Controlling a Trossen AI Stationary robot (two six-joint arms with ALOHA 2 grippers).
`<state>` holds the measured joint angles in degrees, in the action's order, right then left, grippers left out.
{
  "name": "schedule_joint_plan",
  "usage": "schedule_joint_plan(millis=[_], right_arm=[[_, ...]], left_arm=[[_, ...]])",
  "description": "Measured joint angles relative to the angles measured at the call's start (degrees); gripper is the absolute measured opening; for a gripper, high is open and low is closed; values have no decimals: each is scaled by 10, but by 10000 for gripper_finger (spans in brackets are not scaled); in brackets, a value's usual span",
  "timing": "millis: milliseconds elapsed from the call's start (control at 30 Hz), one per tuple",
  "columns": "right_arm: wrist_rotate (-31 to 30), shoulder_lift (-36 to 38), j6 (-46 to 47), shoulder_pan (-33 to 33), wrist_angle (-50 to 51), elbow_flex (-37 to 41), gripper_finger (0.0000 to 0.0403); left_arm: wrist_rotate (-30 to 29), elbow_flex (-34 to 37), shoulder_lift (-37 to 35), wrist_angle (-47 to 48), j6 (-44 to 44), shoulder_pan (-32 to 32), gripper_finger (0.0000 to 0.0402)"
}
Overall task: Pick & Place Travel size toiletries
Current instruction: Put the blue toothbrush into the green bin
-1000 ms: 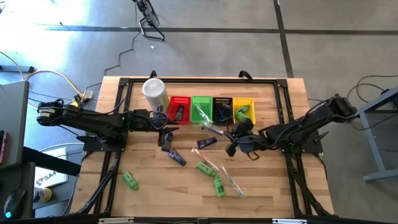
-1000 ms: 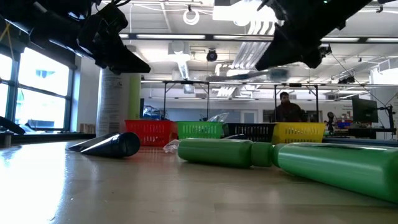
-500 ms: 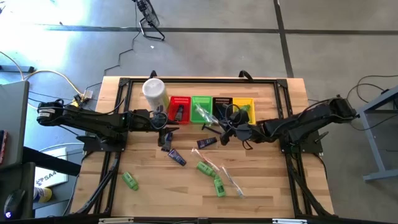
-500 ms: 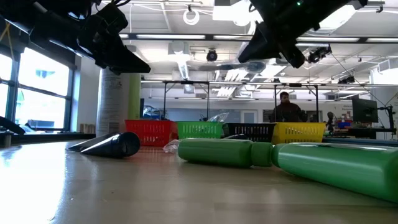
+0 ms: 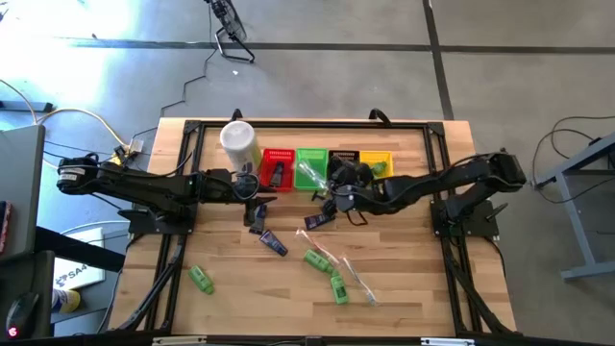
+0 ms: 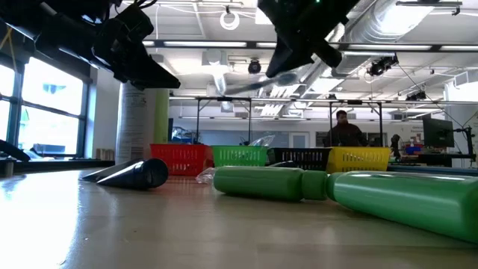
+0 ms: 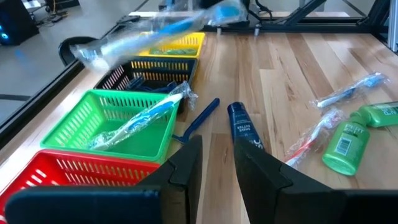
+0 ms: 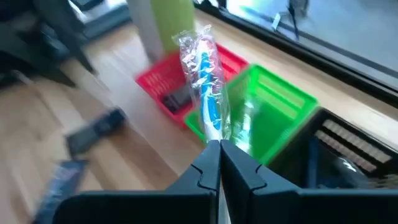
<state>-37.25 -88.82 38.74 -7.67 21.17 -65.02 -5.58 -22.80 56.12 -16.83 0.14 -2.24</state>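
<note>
Loose on near worktop (image 5: 404, 288): green bottles (image 5: 336, 285), navy tubes (image 5: 274, 243), awaiting sorting. Mid-worktop: left pincer (image 5: 258, 213) narrowly parted, holding nothing. Farther: right pincer (image 8: 219, 163) clamped on wrapped toothbrush (image 8: 208, 102), carried above green basket (image 8: 277, 118), likely for drop-off.

Two dark, nearly black jointed robot arms, the left arm (image 5: 144, 187) and the right arm (image 5: 452, 183), are built from chunky rounded segments, each mounted on a black base bracket at the side of the table. Thin black cables loop along the segments, and pale cream and dark cables trail from the left arm's rear end. Each arm ends in two flat, matte black fingers (image 7: 186, 165) with angular, tapered tips.
</note>
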Motion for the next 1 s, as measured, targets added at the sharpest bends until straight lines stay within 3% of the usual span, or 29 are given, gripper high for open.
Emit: schedule_joint_plan(millis=[333,700,1000], right_arm=[[34,-17,2,64,60,-37,3],[108,-67,4,109,41,-37,2],[133,-102,7,131,34,-37,2]], left_arm=[[0,0,0,4,0,0,88],[0,0,0,7,0,0,88],[0,0,0,8,0,0,88]])
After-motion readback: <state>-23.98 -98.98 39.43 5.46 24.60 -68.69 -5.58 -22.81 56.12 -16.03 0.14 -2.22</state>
